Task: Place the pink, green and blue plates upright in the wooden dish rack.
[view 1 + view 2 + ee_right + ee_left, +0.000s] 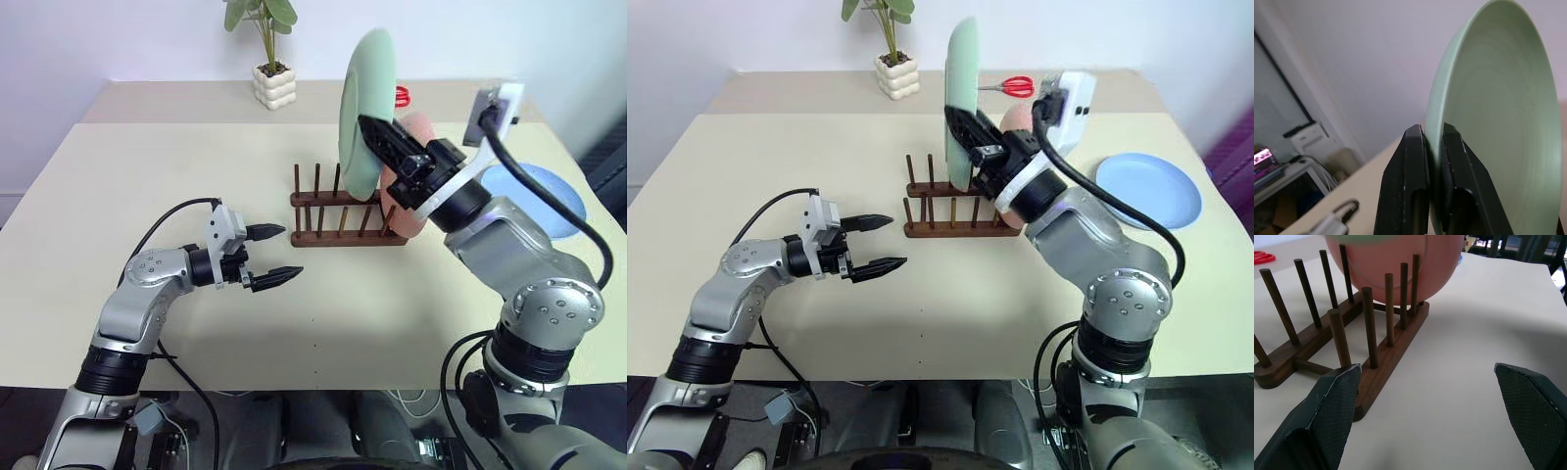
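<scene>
- Pink plate [1400, 269]: already standing upright between the pegs at the far-right end of the wooden dish rack [348, 233]. You may count this one as done.
- Green plate [365, 108]: in transit. Your right gripper [369, 132] has its two fingers pressed tight on the rim, and the plate is held on edge in the air above the rack, just beside the pink one. It is not yet seated in a slot.
- Blue plate [1148, 188]: lying flat on the table to the right of the rack, well apart from it and untouched.
- Left gripper [274, 256]: fingers spread wide and holding nothing, hovering low over the table near the rack's left end.
- Judgement: one of three plates racked, the second close to placement, the third remaining. Several slots to the left of the pink plate stand free.
- Surface: a plain cream table [147, 176], matte and uncluttered around the rack.
- Room: a potted plant [271, 69] in a white pot and red scissors [1017, 87] sit at the far edge, against a pale wall.
</scene>
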You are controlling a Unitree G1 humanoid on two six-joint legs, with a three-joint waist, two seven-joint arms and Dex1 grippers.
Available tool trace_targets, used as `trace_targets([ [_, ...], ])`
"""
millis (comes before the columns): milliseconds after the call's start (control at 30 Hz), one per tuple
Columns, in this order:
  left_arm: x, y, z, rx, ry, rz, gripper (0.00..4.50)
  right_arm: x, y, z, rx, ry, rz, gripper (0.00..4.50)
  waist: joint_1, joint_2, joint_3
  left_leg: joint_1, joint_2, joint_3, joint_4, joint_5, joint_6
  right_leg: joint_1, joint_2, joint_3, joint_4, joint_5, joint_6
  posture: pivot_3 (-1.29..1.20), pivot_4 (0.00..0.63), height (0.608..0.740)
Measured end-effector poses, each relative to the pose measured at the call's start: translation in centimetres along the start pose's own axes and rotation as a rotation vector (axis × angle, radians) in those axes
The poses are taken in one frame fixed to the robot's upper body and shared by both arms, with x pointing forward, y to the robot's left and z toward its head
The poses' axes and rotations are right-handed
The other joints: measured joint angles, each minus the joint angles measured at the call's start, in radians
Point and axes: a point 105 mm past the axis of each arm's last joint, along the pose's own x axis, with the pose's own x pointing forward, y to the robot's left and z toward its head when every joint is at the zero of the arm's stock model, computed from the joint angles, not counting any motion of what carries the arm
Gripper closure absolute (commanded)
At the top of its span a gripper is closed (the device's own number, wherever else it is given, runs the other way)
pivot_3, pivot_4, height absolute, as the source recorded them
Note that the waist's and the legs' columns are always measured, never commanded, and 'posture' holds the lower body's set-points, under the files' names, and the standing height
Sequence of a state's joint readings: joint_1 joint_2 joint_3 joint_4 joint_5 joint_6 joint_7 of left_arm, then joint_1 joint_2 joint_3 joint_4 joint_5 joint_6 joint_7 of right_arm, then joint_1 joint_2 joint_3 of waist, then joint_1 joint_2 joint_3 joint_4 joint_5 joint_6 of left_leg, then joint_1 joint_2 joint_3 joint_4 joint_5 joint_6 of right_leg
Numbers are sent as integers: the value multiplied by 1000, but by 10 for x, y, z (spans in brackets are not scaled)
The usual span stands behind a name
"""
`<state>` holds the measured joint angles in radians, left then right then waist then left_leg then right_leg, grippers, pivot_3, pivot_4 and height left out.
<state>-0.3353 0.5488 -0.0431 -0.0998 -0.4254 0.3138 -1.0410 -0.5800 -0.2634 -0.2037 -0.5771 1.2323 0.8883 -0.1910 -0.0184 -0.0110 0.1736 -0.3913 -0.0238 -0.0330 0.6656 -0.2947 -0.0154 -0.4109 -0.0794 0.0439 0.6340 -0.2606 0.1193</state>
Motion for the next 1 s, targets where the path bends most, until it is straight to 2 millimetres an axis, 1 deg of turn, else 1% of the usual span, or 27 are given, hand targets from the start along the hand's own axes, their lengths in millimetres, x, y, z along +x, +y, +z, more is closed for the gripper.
trace_targets([
  [267, 0, 0, 0, -1, 1, -1, 0, -1, -8, -8, 73, 36, -39, 4454, 0, 0, 0, 0, 0, 0, 0, 0, 0, 0, 0, 0, 0, 0, 0, 0, 150, 740],
  [433, 0, 0, 0, -1, 1, -2, 0, -2, -12, -10, 74, 55, -59, 4454, -1, 0, 0, 0, 0, 0, 0, 0, 0, 0, 1, 0, 0, 0, 0, 0, 150, 740],
  [700, 0, 0, 0, 2, -1, -1, 0, -3, -26, -21, 112, 100, -117, 4454, -1, 0, 0, 0, 0, 0, 0, 0, 0, 0, 1, 0, 0, 0, 0, 0, 150, 740],
  [800, 0, 0, 0, 5, -3, 0, 0, -3, -27, -22, 117, 105, -122, 3378, -1, 0, 0, 0, 0, 0, 0, 0, 0, 0, 1, 0, 0, 0, 0, 0, 150, 740],
  [1000, -1, -1, -1, 4, -3, 0, 0, -3, -27, -22, 116, 111, -124, 407, 0, 0, 0, 0, 0, 0, 0, 0, 0, 0, 1, 0, 0, 0, 0, 0, 150, 740],
])
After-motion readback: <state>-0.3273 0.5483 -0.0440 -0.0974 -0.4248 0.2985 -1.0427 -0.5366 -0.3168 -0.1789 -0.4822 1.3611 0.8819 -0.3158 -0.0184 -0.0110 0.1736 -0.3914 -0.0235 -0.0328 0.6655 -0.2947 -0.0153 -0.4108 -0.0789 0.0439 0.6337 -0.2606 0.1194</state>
